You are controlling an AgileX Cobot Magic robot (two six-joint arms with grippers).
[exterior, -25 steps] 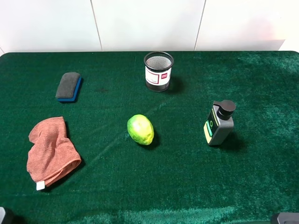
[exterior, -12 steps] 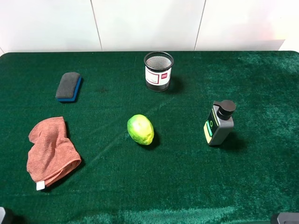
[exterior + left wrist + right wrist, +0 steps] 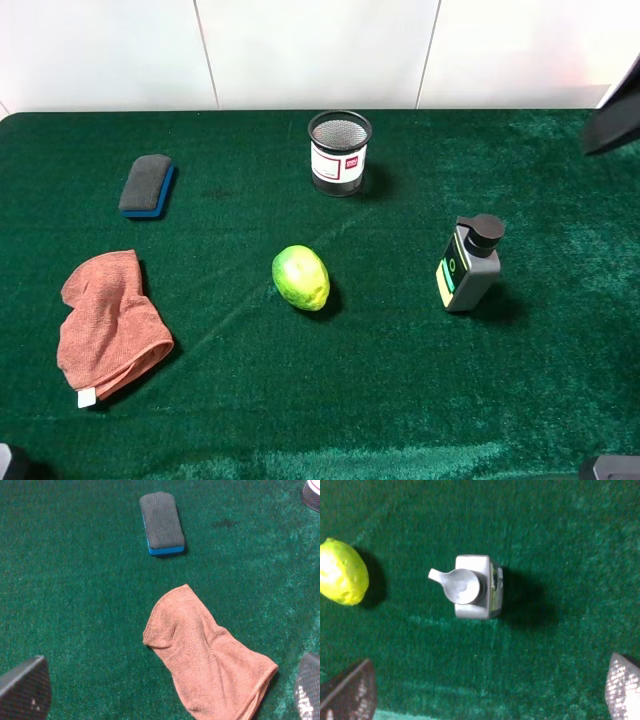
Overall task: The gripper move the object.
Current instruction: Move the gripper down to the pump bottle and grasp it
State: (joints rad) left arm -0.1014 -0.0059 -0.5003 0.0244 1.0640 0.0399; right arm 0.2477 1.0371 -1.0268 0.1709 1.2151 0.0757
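The object, a dark grey pump bottle (image 3: 468,263) with a black pump head and a green-and-yellow label, stands upright on the right half of the green cloth. The right wrist view looks straight down on the bottle (image 3: 474,586). My right gripper (image 3: 487,695) hangs above and apart from it, open, with its fingertips (image 3: 350,692) far apart and nothing between them. In the left wrist view my left gripper (image 3: 165,700) is open over the orange cloth (image 3: 210,655), holding nothing. A dark arm part (image 3: 612,120) juts in at the exterior view's right edge.
A yellow-green fruit (image 3: 300,277) lies mid-table, to the left of the bottle. A black mesh cup (image 3: 339,152) stands at the back centre. A grey and blue eraser (image 3: 147,185) and a crumpled orange cloth (image 3: 105,325) lie on the left. A white wall runs behind the table.
A dark arm part has come into the exterior view at the upper right edge. Nothing on the table has moved.
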